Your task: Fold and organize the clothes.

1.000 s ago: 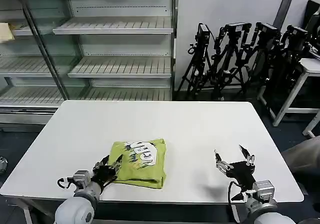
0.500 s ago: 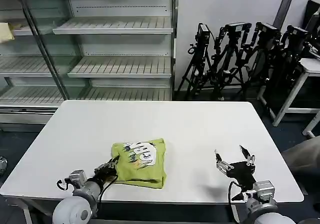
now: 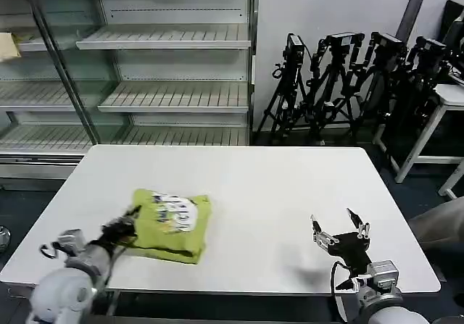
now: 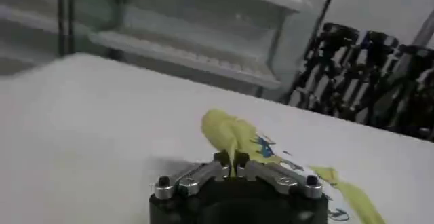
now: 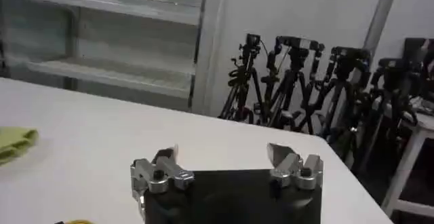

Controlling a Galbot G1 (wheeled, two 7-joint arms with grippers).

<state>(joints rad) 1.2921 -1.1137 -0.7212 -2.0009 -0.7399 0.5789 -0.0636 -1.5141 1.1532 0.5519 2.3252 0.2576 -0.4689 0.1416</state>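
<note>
Lying folded on white table point(image 3: 290, 186), lime T-shirt point(image 3: 170, 226) with print, left gripper point(image 3: 123, 226) fingers clamped on its edge, right gripper point(image 3: 339, 230) fingers apart.

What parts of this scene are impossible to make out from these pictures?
- The print on the folded lime-green T-shirt: too small and creased to read in the head view, blurred in the left wrist view.
- The shirt's underside and inner folds: hidden by its own top layer.
- How much cloth the left gripper pinches: hidden between its fingers.
- Most of the shirt in the right wrist view: cut off at the edge, beyond the open right gripper.
</note>
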